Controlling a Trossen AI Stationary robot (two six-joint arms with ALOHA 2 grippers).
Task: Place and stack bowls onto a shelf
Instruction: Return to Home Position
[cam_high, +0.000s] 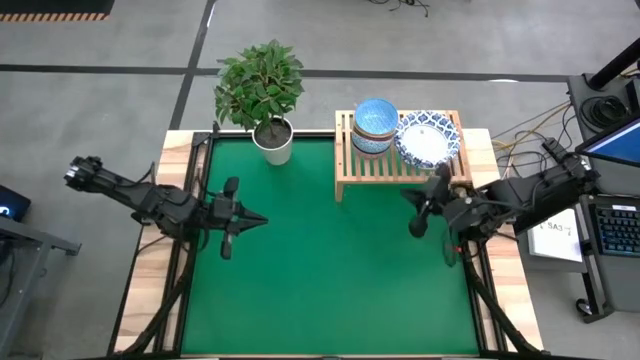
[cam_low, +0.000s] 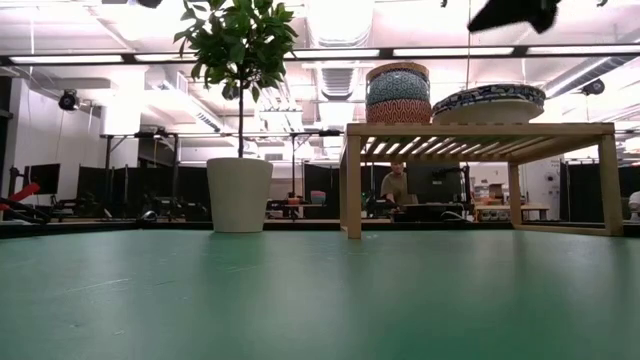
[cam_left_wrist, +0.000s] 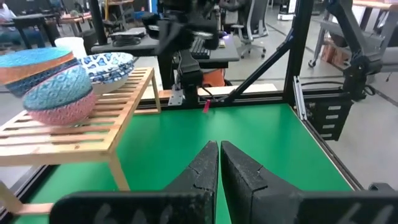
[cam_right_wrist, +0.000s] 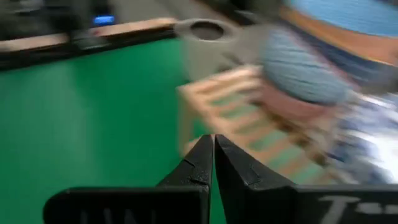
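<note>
Light wood, slatted, the shelf (cam_high: 385, 168) stands at the desk's (cam_high: 330, 280) back right, its long axis along the rear edge. On it, a stack of small bowls (cam_high: 376, 125) (light blue on top) stands beside nested wide white bowls (cam_high: 430, 142) with blue rims. Left hand (cam_left_wrist: 219, 144) and right hand (cam_right_wrist: 213, 138), both clenched empty, hover over the desk.

No text reads cleanly in any view.

Right gripper (cam_right_wrist: 213, 140): its own wrist view shows pale lettering on the body below the fingers. It starts with what looks like a "T". The rest is blurred and cut off at the frame edge. There are fainter marks on the other half of the same body, unreadable.

Sheet of paper (cam_high: 556, 240): lies on the side desk to the right of the table in the high view. It has dark print, too small to make out.
</note>
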